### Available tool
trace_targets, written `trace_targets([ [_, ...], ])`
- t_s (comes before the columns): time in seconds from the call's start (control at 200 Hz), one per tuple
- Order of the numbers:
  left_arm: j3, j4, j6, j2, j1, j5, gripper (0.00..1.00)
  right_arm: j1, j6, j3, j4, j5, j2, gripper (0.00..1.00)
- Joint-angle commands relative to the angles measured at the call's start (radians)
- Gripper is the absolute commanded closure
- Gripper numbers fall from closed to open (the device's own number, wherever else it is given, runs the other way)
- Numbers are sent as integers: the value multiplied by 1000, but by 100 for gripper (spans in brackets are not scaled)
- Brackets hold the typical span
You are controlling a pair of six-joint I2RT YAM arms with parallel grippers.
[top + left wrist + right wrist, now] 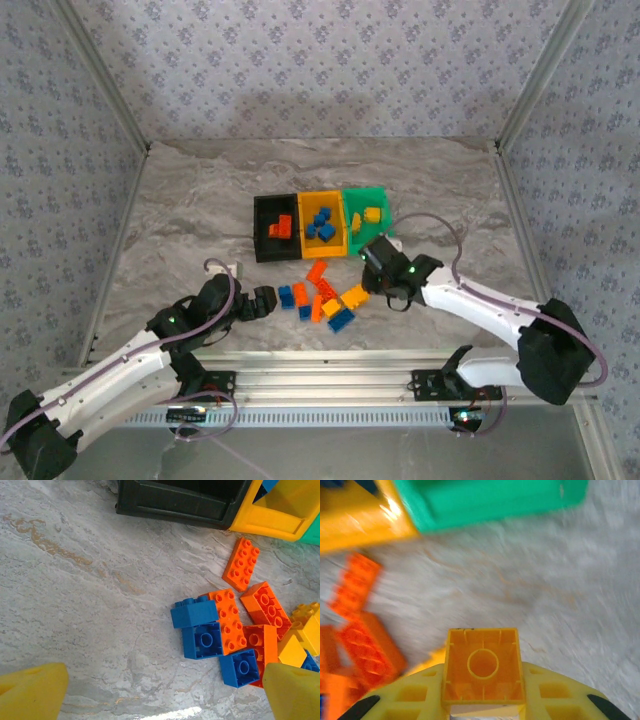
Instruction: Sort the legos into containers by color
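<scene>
Right tool gripping yellow lego near edge of green bin, left tool wide beside legos

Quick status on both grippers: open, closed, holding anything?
Left gripper: open, fingers wide apart, nothing between them.
Right gripper: closed on a yellow lego, its hollow underside facing the wrist camera.

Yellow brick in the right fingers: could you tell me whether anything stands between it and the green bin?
Nothing visible does. Bare table lies between the yellow brick and the green bin; the orange bricks sit off to one side.
</scene>
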Motion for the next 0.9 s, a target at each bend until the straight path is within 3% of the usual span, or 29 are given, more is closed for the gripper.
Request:
trace_targets([
  [0.0,15,-28,-7,-11,9,-31,0,-47,-93,144,-33,7,74,73],
  [0.28,31,-39,-7,-13,21,-14,0,-198,-126,467,-21,14,432,73],
  [0.5,35,5,6,23,62,43,1,-251,-149,643,-63,23,614,64],
  [0.66,43,85,24,110,96,124,1,-256,-143,665,-60,11,602,42],
  [0.785,82,136,56,216,97,162,3,-238,-143,622,-33,13,527,38],
  [0.894,116,204,82,316,88,199,15,-205,-111,521,21,4,435,37],
])
